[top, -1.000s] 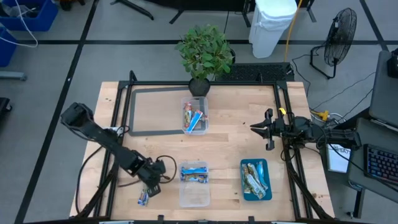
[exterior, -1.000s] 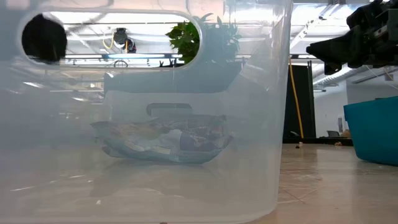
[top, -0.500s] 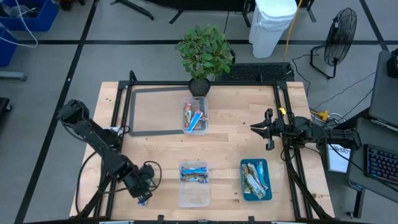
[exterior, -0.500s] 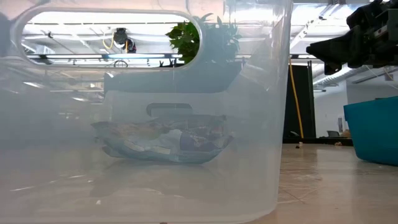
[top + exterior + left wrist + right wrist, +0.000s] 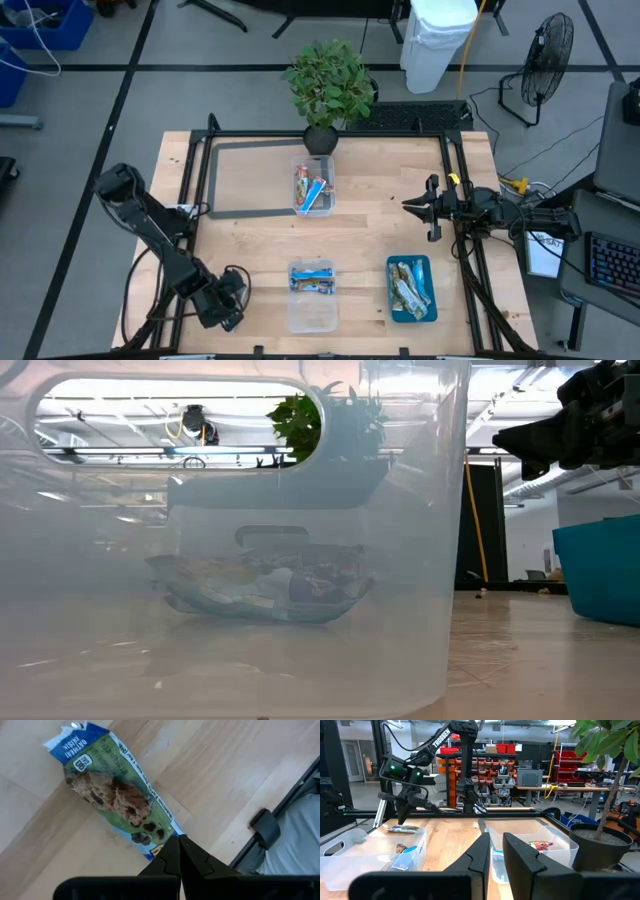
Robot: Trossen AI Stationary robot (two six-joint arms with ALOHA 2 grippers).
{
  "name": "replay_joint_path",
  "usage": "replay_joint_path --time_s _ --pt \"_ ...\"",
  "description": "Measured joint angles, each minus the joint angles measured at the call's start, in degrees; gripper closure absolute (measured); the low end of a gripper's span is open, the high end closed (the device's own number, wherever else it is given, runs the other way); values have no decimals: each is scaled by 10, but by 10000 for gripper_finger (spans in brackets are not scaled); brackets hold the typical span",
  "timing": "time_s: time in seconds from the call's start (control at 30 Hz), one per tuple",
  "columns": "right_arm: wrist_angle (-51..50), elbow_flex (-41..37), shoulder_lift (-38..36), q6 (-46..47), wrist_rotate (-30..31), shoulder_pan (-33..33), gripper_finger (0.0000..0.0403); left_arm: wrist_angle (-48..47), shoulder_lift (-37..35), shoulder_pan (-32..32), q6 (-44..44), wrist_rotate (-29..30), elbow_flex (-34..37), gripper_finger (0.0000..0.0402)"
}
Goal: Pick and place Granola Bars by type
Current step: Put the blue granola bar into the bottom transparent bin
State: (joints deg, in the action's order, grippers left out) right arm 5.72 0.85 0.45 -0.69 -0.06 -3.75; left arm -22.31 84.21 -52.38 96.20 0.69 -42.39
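A blue-and-green granola bar [image 5: 110, 790] lies flat on the wood near the table's near left corner, also seen past the tub in the right wrist view [image 5: 402, 828]. My left gripper [image 5: 178, 838] is shut and points steeply down at that bar's end; from above, the gripper [image 5: 228, 312] hides the bar. Blue-white bars [image 5: 312, 280] lie in the near clear tub, red-blue ones [image 5: 312, 188] in the far tub, green-gold ones [image 5: 408, 285] in the teal tray. My right gripper [image 5: 407, 206] waits shut, level, above the table's right side. My left gripper has its shut fingertips [image 5: 172, 851] at the bar's end [image 5: 159, 836], coming from above at a slant, roughly along the bar's length. The tips cover that end, so I cannot tell whether they touch it. The bar lies flat on the table.
The near clear tub [image 5: 312, 315] stands just right of my left gripper. A potted plant [image 5: 328, 85] sits at the far edge behind the far tub [image 5: 297, 208]. The black frame rail [image 5: 265, 827] runs close by the bar. Bare wood lies between the tubs and the teal tray [image 5: 392, 300].
My left gripper, shut all the while, has swung toward the table's near left corner and rolled about its own axis. It now stands over the granola bar, which has stayed where it lay. The dark arm has left the low view's upper left.
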Motion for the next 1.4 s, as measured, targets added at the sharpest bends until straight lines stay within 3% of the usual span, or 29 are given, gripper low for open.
replay_joint_path --time_s 0.2,0.43,0.83,0.97,1.17,1.4 --pt "0 0 0 0 0 0 359 8 19 0 2 -4 0 401" --pt "0 0 0 0 0 0 358 -1 37 5 27 -52 12 400" --pt "0 0 0 0 0 0 359 -112 36 87 -154 -16 11 398" --pt "0 0 0 0 0 0 358 -154 35 125 -214 27 11 398" --pt "0 0 0 0 0 0 359 -160 39 194 -332 108 15 399" --pt "0 0 0 0 0 0 358 -176 37 252 -425 118 5 399"
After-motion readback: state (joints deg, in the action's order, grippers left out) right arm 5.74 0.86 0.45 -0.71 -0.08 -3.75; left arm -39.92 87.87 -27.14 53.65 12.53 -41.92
